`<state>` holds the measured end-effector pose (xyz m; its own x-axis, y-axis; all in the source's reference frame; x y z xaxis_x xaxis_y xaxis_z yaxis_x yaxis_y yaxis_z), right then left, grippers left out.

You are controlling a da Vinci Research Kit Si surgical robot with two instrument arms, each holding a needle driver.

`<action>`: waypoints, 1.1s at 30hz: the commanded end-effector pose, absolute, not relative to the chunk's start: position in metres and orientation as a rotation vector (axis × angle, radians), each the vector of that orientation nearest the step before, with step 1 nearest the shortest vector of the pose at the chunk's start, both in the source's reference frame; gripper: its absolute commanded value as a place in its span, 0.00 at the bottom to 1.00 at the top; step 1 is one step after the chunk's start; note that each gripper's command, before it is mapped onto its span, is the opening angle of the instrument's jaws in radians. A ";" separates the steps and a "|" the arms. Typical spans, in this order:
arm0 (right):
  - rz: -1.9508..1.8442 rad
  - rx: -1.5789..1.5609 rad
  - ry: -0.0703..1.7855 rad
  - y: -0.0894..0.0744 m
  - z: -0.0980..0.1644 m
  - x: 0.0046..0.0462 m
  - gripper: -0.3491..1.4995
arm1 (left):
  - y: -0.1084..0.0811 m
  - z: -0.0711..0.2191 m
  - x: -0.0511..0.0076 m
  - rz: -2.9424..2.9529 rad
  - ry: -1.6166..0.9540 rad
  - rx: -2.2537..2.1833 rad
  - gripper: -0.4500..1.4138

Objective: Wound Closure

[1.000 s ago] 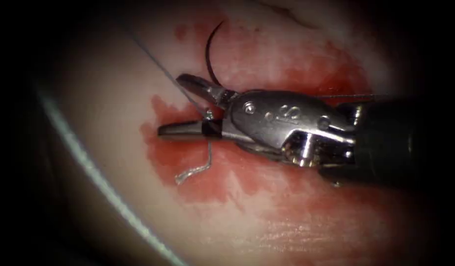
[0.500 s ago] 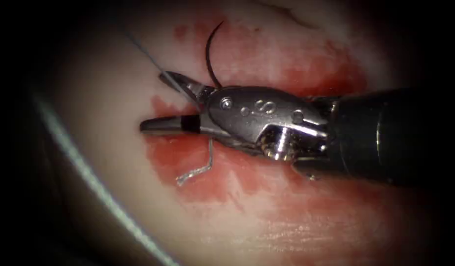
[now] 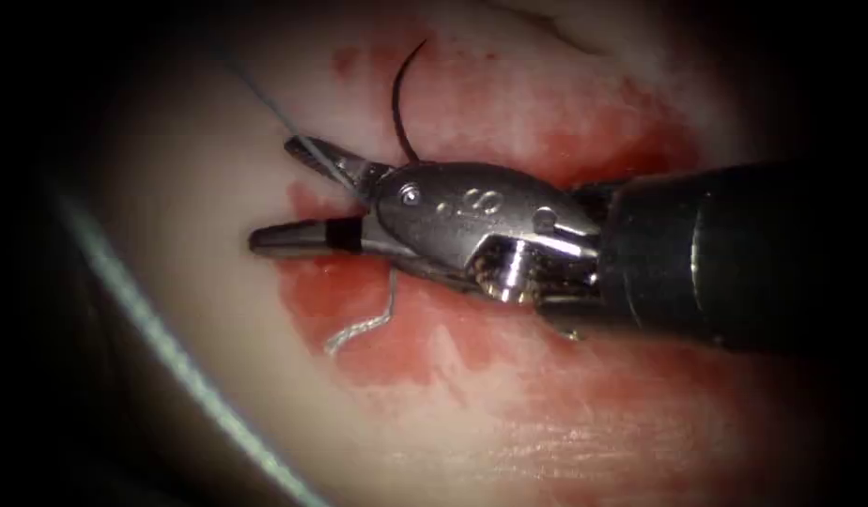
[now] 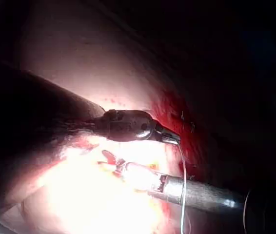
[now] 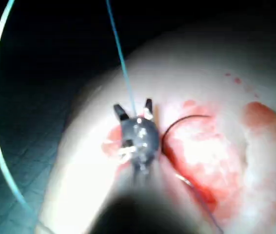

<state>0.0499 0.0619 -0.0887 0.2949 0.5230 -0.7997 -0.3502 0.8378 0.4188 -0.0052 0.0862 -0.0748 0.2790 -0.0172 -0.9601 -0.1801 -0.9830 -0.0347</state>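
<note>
My right tool [image 3: 270,192] comes in from the right and lies low over the tissue [image 3: 565,413], jaws apart. A taut thread [image 3: 274,108] slants down from the upper left and passes between those jaws, close to the upper one. The dark curved needle [image 3: 398,94] rests on the tissue just behind the tool, held by neither tool; its lower end is hidden by the tool. A short pale cut end of thread [image 3: 359,325] curls below the tool. In the left wrist view my left tool [image 4: 174,139] is shut on the thread [image 4: 183,185]. The right wrist view shows the right tool [image 5: 133,107] astride the thread [image 5: 121,53].
Red fluid [image 3: 378,347] stains the tissue around and under the right tool. A pale blue curved strand of thread runs across the view's left side, close to the camera, with darkness beyond it.
My right tool has slid leftward along the tissue with its jaws apart, so the taut thread now sits deeper between them. Needle and cut thread end have stayed put.
</note>
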 end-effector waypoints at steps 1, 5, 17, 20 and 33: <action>0.596 0.163 1.143 0.062 -0.089 0.0504 0.00 | 0.087 -0.075 -0.0057 1.799 0.190 -2.403 0.05; 0.619 0.149 1.136 0.063 -0.089 0.0497 0.00 | 0.086 -0.075 -0.0055 1.798 0.188 -2.407 0.05; 0.513 0.056 1.255 0.062 -0.092 0.0478 0.99 | 0.087 -0.074 -0.0035 1.810 0.185 -2.404 0.05; 0.508 0.051 1.246 0.062 -0.092 0.0454 0.99 | 0.087 -0.074 -0.0027 1.820 0.191 -2.395 0.05; 0.525 0.009 1.176 0.061 -0.094 0.0331 0.99 | 0.085 -0.068 -0.0014 1.963 0.170 -2.156 0.26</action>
<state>0.0325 0.0608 -0.0943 0.2809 0.3959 -0.8742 -0.3874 0.8802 0.2742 -0.0011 0.0841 -0.0676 0.0859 0.1084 -0.9904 -0.2292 -0.9653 -0.1256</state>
